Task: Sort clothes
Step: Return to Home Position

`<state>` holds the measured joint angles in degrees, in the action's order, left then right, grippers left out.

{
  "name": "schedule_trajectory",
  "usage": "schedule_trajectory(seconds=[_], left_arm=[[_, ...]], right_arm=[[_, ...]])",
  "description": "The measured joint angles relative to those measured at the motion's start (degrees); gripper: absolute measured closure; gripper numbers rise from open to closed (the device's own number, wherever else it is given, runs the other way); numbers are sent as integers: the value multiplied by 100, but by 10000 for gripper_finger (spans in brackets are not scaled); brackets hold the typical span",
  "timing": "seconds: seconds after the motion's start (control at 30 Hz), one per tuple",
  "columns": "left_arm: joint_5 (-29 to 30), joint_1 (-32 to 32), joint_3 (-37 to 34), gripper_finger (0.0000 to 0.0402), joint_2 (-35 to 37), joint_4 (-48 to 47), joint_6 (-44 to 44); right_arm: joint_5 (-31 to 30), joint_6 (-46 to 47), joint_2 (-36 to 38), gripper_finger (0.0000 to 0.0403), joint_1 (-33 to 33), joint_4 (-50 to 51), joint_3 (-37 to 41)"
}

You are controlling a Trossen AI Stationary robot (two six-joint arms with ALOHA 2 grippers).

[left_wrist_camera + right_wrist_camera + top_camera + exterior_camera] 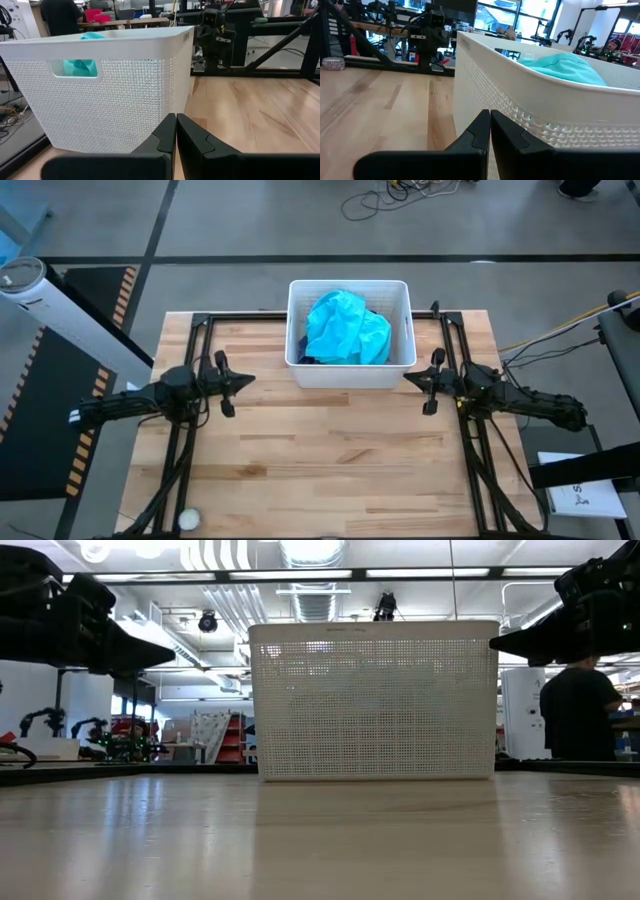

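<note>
**A:** Clothes (345, 328) are seen heaped in the basket (398, 370), turquoise uppermost, at the far middle of the table (330, 470). No garment is seen outside it, so the sorting is judged done.

**B:** And the claws?

**A:** The left gripper (250, 378) is held just left of the basket, the right gripper (408, 380) just right of it. Both are closed, fingers pressed together, nothing gripped.

**B:** How is the return home to be done well?

**A:** Each arm should be drawn straight back from the basket wall, so that it is not nudged. Fingers are best left closed, and the arms brought to rest level.
</note>
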<state>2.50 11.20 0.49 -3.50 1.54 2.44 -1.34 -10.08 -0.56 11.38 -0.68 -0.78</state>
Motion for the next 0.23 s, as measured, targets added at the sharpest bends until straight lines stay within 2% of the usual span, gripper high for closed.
schedule_trajectory(seconds=[0.23], left_arm=[[-2, 0, 0, 402, -185, 20, 0]], right_arm=[[-4, 1, 0, 403, 0, -1, 0]])
